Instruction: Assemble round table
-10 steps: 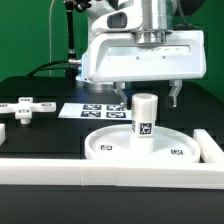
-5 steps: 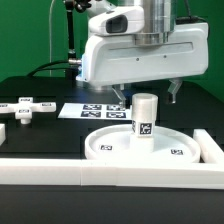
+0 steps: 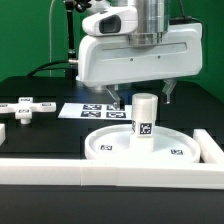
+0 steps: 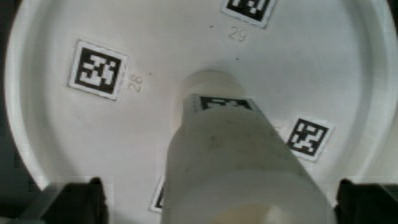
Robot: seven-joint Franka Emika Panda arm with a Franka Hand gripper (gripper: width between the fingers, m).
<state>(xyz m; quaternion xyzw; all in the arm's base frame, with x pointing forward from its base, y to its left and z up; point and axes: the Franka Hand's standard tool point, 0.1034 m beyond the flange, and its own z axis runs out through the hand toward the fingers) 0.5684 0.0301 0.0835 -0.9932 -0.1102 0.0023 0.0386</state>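
Observation:
The wide rimmed disc (image 3: 110, 143) lies on the table with the short thick post (image 3: 145, 120) standing upright at its middle. My gripper (image 3: 143, 97) hangs over the post's top, open, one finger on each side and not touching it. In the wrist view the post (image 4: 240, 150) rises from the disc (image 4: 107, 120) between my gripper's (image 4: 222, 205) dark fingertips (image 4: 80, 200), with a gap on both sides. The cross-shaped piece (image 3: 22, 108) lies apart at the exterior view's left.
The marker board (image 3: 90, 111) lies behind the disc. A long white rail (image 3: 110, 176) runs along the front, and another (image 3: 211, 146) stands at the exterior view's right of the disc.
My gripper has shifted slightly toward the exterior view's left above the post. The post, disc and cross-shaped piece have not moved.

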